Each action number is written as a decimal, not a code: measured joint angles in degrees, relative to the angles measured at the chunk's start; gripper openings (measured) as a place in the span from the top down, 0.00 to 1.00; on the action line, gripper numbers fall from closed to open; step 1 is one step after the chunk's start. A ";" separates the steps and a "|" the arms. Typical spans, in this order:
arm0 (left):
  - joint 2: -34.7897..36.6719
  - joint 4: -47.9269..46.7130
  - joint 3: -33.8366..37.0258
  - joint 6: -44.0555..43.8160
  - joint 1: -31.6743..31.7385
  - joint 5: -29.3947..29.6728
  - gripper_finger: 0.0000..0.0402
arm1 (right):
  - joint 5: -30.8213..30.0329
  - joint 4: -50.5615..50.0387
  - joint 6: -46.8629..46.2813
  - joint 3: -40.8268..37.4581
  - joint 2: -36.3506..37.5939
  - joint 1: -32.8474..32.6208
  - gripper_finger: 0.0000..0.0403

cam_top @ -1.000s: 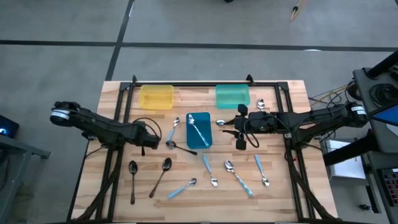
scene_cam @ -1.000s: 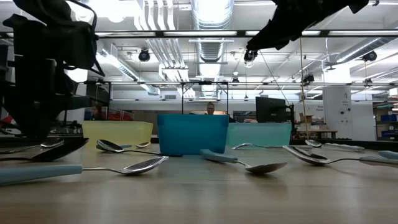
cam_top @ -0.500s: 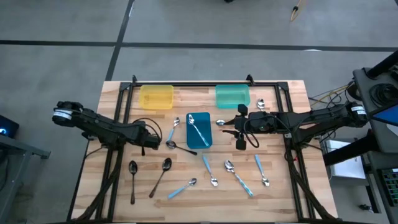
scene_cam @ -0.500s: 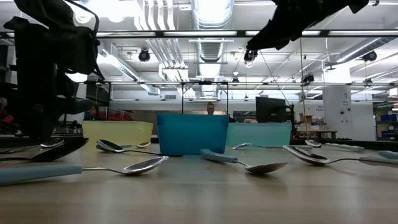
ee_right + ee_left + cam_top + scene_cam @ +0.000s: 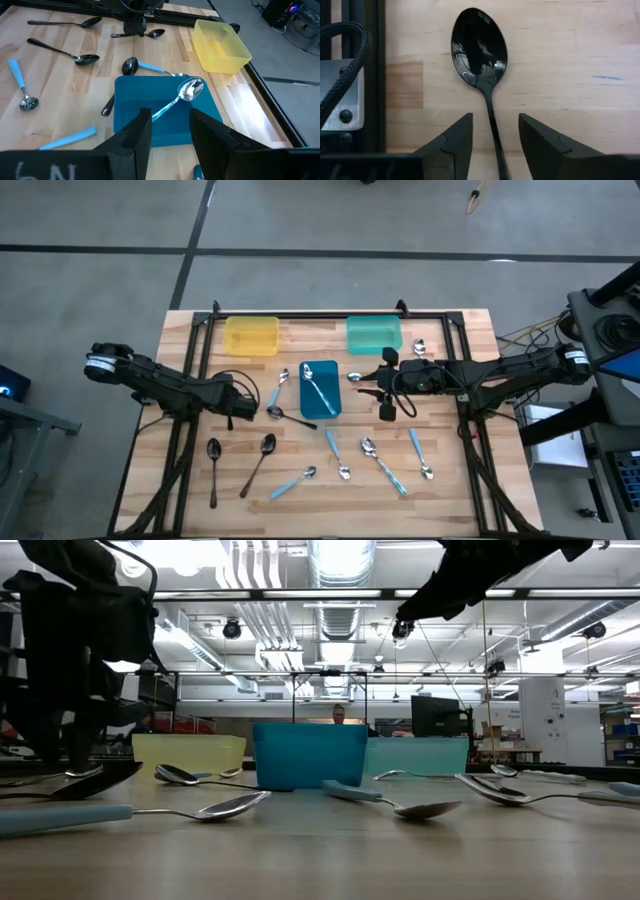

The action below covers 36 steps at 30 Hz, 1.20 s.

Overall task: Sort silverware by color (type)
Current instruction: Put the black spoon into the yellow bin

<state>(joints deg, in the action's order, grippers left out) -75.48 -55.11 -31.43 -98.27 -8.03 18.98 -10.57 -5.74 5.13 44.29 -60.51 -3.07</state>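
A black spoon (image 5: 479, 42) lies flat on the wood near the table's left side. My left gripper (image 5: 495, 122) is open and low over it, one finger on each side of its thin handle (image 5: 491, 107), with gaps between. From above, this gripper (image 5: 234, 401) hides the spoon. My right gripper (image 5: 381, 391) is open and empty, raised to the right of the blue tray (image 5: 331, 409). A blue-handled spoon (image 5: 186, 91) lies in that tray. Other black spoons (image 5: 262, 456), blue-handled spoons (image 5: 386, 467) and silver spoons (image 5: 420, 346) lie scattered on the table.
A yellow tray (image 5: 251, 336) and a teal tray (image 5: 373, 333) sit at the far edge. A black metal frame (image 5: 330, 315) runs along the far side and down both sides. A black rail and cable (image 5: 350, 75) lie close beside my left gripper.
My left gripper has shifted slightly over the black spoon; its outline in the low view differs from a second ago. My right arm and all the spoons have kept still.
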 joint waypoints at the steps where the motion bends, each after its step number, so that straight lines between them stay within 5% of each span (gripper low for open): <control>1: 0.00 0.24 0.03 -0.18 0.00 0.00 0.65 | -0.02 0.00 0.00 0.00 0.00 0.00 0.69; 27: -9.40 1.94 -3.20 -1.84 0.00 0.64 0.69 | -0.02 -1.07 -0.02 -0.07 -0.02 0.00 0.69; 36: -9.33 2.81 -3.29 -1.87 0.00 0.40 0.83 | -0.02 -1.33 -0.15 -0.07 -0.02 -0.02 0.69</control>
<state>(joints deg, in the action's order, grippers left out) -84.82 -52.30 -34.72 -100.14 -8.03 19.38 -10.59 -7.07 4.97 44.23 -60.53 -3.09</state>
